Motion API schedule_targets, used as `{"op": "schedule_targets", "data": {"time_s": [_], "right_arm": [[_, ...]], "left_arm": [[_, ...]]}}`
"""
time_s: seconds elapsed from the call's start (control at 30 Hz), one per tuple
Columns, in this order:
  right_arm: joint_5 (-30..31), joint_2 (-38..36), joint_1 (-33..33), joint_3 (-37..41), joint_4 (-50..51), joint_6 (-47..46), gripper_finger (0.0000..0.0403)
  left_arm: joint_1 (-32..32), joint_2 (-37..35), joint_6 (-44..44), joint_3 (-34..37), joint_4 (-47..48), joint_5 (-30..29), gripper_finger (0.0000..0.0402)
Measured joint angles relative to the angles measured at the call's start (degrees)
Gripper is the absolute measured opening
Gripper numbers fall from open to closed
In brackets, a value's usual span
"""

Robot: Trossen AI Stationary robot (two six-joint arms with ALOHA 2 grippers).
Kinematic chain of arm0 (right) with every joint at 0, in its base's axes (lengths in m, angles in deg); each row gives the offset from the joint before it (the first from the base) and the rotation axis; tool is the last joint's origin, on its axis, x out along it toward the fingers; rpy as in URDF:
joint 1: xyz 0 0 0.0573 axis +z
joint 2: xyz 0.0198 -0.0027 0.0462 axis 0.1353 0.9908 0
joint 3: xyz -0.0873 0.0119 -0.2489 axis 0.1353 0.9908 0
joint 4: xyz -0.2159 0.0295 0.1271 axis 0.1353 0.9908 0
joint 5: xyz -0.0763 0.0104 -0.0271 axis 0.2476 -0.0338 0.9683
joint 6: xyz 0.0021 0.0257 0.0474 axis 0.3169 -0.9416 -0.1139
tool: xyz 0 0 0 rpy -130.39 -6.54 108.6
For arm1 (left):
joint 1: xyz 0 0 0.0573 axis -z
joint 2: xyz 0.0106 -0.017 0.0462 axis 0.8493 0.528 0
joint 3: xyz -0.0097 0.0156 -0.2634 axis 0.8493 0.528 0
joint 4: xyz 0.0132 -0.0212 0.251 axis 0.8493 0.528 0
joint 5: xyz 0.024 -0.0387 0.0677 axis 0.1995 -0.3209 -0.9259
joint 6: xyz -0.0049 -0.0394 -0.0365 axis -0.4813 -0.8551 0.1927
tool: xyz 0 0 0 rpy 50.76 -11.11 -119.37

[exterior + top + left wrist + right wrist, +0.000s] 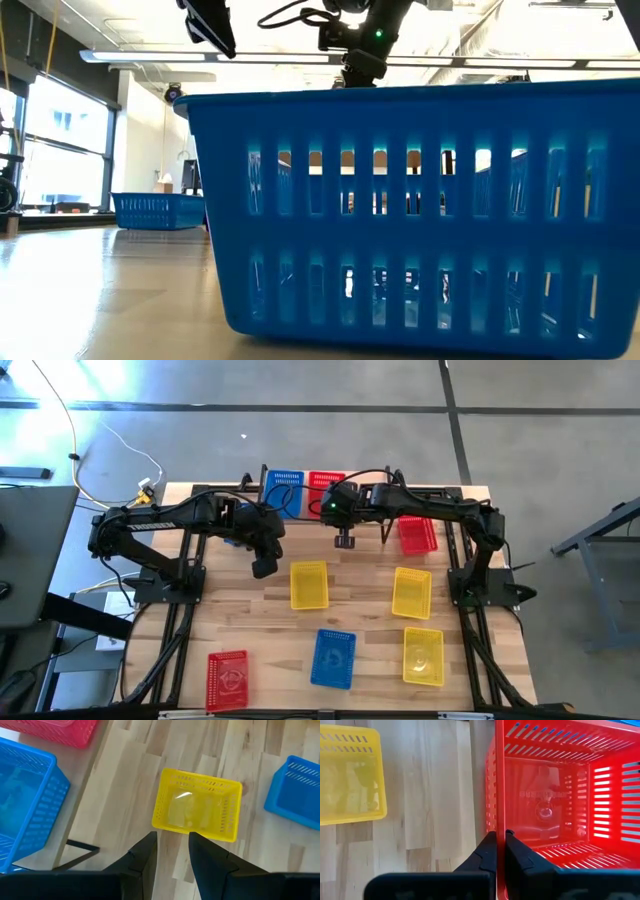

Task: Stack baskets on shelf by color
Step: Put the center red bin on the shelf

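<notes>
A blue basket [285, 490] and a red basket [322, 482] stand side by side on the shelf [262, 478] at the table's far edge. Three yellow baskets [308, 585] [411, 592] [423, 655], a blue one [333, 658] and two red ones [228, 680] [417, 535] rest bottom-down on the table. My left gripper [172, 855] hangs open above the table, just short of the left yellow basket [197, 812]. My right gripper [496, 845] is shut on the near wall of the shelf's red basket [555, 795].
The near blue basket [400, 210] fills the low view; another blue one [160, 210] shows far left behind it. A black shelf leg [80, 847] stands close to my left gripper. Bare wood lies between the yellow baskets and the shelf.
</notes>
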Motion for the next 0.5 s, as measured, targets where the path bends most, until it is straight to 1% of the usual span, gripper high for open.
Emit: {"op": "schedule_targets", "data": {"time_s": [0.2, 0.37, 0.43, 0.5], "right_arm": [[0.9, 0.0, 0.0, 0.0, 0.0, -0.3, 0.0000], [1.0, 0.0, 0.1, 0.0, -0.4, 1.6, 0.0001], [0.9, 0.0, 0.2, 0.0, -0.4, 1.6, 0.0008], [0.9, 0.0, 0.2, 0.0, -0.4, 1.1, 0.0023]], "left_arm": [[0.0, 0.0, -0.2, 0.0, 0.0, 0.0, 0.0102], [0.0, 0.0, -0.2, 0.0, 0.0, 0.0, 0.0102], [0.0, 0.0, -0.1, 0.0, 0.0, 0.0, 0.0102], [0.0, 0.0, 0.0, 0.0, 0.0, 0.0, 0.0102]]}}
